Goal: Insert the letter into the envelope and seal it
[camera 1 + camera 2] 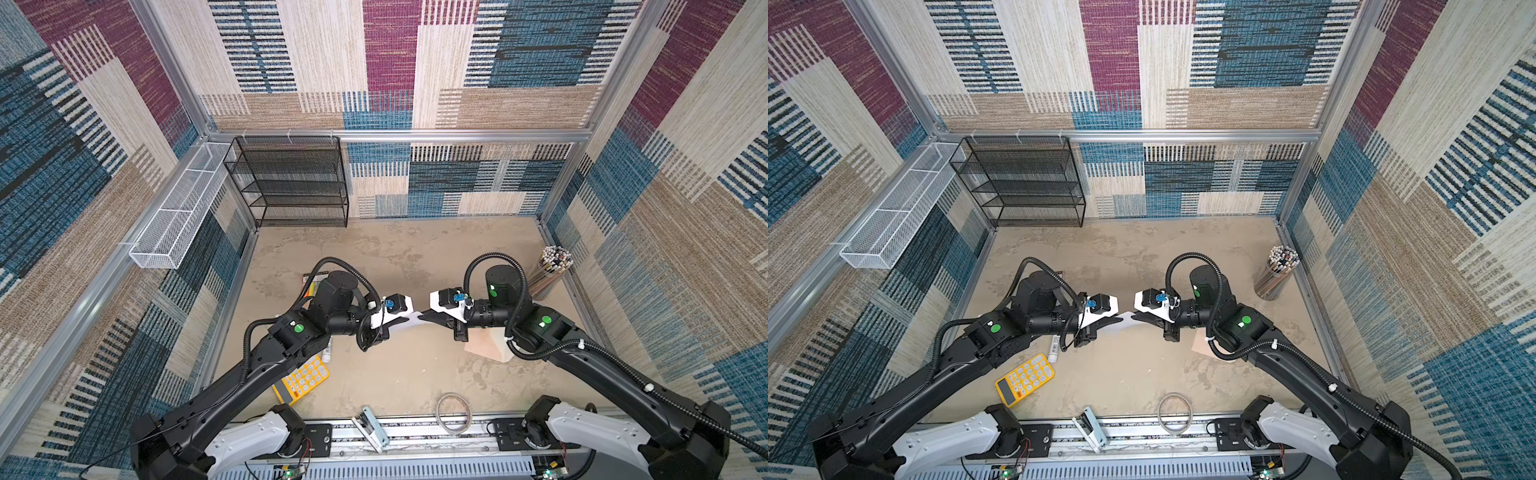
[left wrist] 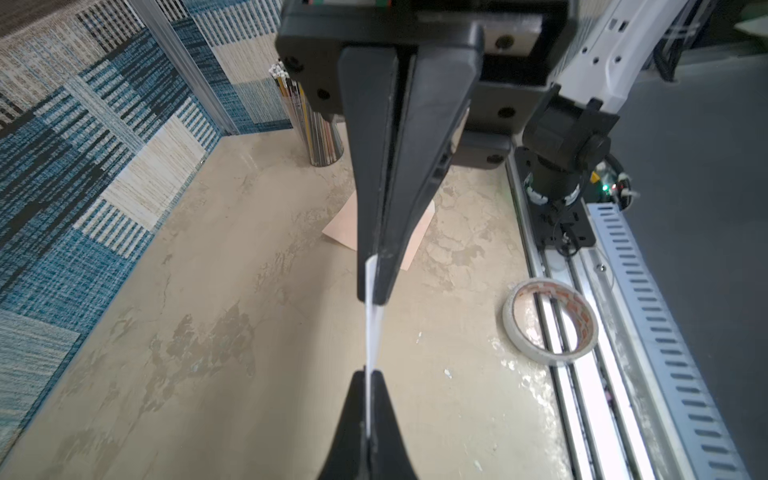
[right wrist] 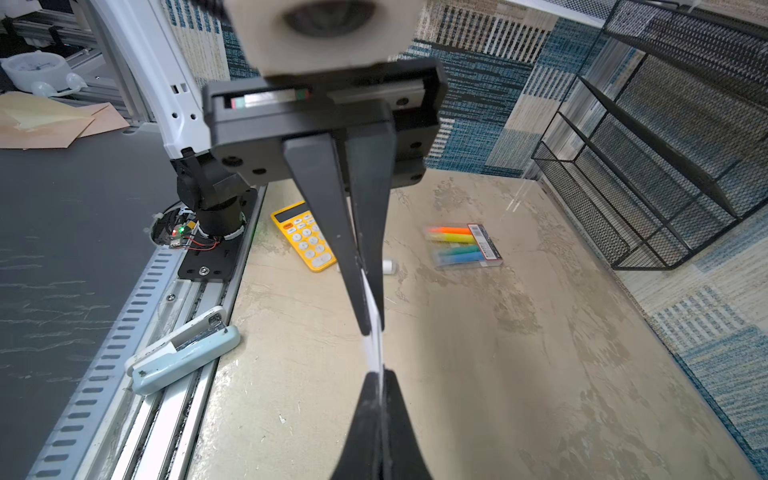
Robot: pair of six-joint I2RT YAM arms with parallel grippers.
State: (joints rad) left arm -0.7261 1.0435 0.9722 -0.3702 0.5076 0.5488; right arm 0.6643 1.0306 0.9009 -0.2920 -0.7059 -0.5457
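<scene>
The letter (image 1: pixel 416 319) hangs in the air over the middle of the table, a white sheet held by opposite ends. My left gripper (image 1: pixel 409 323) is shut on one end and my right gripper (image 1: pixel 424 318) on the other, their tips almost meeting. Both wrist views show the sheet edge-on: the letter (image 2: pixel 372 332) runs out of my left gripper (image 2: pixel 368 376), and the letter (image 3: pixel 372 343) runs out of my right gripper (image 3: pixel 380 376). The peach-pink envelope (image 1: pixel 488 347) lies flat on the table under my right arm, partly hidden by it.
A yellow calculator (image 1: pixel 305 380) and a glue stick (image 1: pixel 1054 348) lie under the left arm. A tape roll (image 1: pixel 454 413) and a stapler (image 1: pixel 372 428) sit at the front rail. A pencil cup (image 1: pixel 550 270) stands far right, a black mesh shelf (image 1: pixel 291 183) at the back, highlighters (image 3: pixel 465 247) near it.
</scene>
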